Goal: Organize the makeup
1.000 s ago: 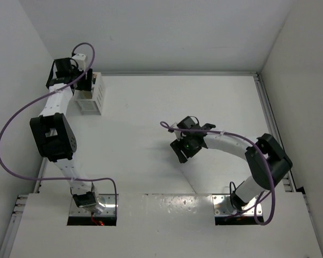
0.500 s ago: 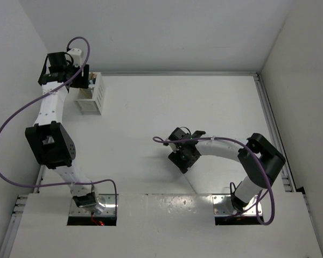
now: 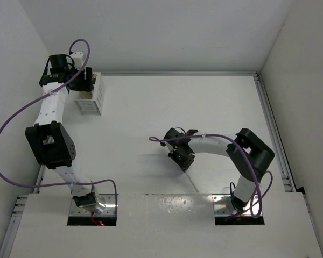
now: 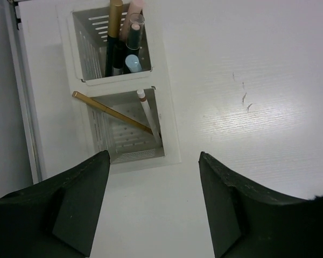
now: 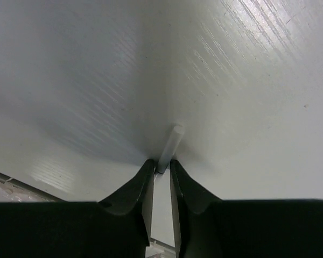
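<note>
Two fingertips of the right claw [image 5: 161, 167] are pinched almost together on the far end of a thin pale stick [image 5: 170, 141]. It lies flat on the white table [image 5: 247, 75], pointing away from the wrist. That arm is folded pretty hard: elbow out to the right, forearm reaching left toward mid-table, wrist tipped down so the tips meet the surface.

The left claw [image 4: 153, 201] is spread wide with nothing in it, hanging over the white slatted box [image 4: 169, 129] in the far left corner, arm stretched out long. The far compartment holds a gold-capped dark stick [image 4: 114, 32], a pink tube [image 4: 133, 8], a clear tube [image 4: 135, 29] and a light blue one [image 4: 132, 63], all upright. The near compartment has a tan pencil [image 4: 110, 110] and a white stick [image 4: 149, 115] leaning
</note>
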